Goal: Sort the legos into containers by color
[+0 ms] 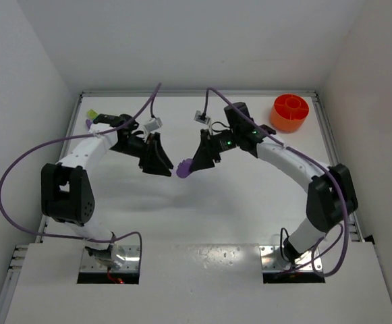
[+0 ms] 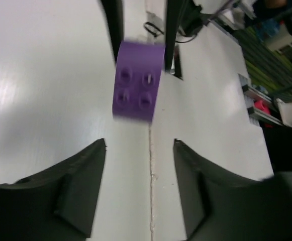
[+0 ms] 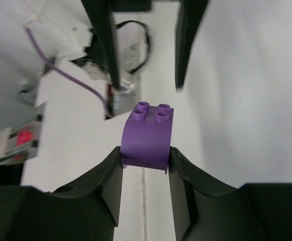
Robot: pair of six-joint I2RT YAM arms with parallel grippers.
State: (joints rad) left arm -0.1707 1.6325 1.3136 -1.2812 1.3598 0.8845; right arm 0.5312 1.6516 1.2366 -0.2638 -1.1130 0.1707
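White tabletop (image 1: pixel 202 223), boxed by pale walls on three sides, a seam running along it in both wrist views. Both arms reach inward: left arm (image 1: pixel 88 152) and right arm (image 1: pixel 290 162), wrists nearly meeting over mid-table. Round orange plastic bowl (image 1: pixel 290 111), split by inner walls, sits at the far right corner, well apart from both claws; its contents are not readable. The right gripper (image 3: pixel 144 163) is clamped on a small purple plastic brick (image 3: pixel 148 133) with four studs and a curved flank, pinching only its lower edge, most of the body jutting ahead of the fingertips. It looks lifted off the surface, though not certain. The left gripper (image 2: pixel 139 145) is spread wide, holding nothing, aimed straight at the brick from near by. A tiny yellow-green piece (image 1: pixel 91 113) lies at the far left corner. Risks as judged: the shallow pinch on smooth curved plastic may let the brick pivot or squirt out on the way to the bowl; the close-set claws could knock it loose; an off-centre release could land it in the wrong compartment.
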